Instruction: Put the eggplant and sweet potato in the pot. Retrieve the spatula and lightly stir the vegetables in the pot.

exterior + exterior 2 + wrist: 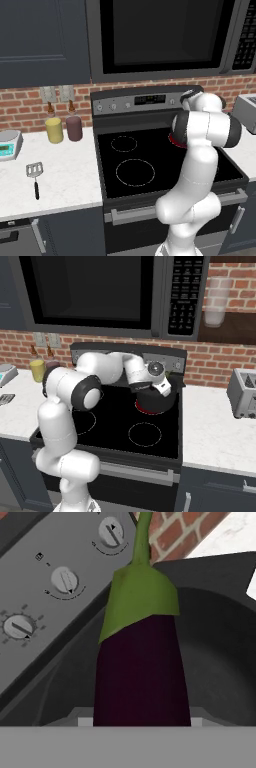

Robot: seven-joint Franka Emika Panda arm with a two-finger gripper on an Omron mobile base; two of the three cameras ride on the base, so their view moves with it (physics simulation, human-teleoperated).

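Brick backsplash and dark cabinets frame the left base view, where a black stove point(165, 160) sits between two stretches of white counter point(65, 175). On the left stretch, toward its front edge, the spatula point(35, 177) lies flat with its handle pointing to the front; a yellow jar point(54, 129) and a maroon jar point(74, 127) stand at the back by the wall. The arm bends over the stove's back right burner, which glows red, and hides what is there.

From the right base view, the claw point(161, 387) hangs over the pot point(156, 401) on that back right burner, just in front of the stove's control panel. A toaster point(243, 392) stands on the right counter, well apart.

Looking along the hand, the eggplant point(141, 667) stands lengthwise between the jaws, green cap and stem up the frame, so the claw is clamped on it at a middling width. Behind it curves the pot's dark wall point(220, 662), with the control knobs point(62, 579) off to one side.

For a clean drop, the robot should probably centre the eggplant over the pot's opening, clear of the rim, lower it close to the bottom, then release gently so it neither bounces out nor rolls against the hot wall. The sweet potato cannot be made out.
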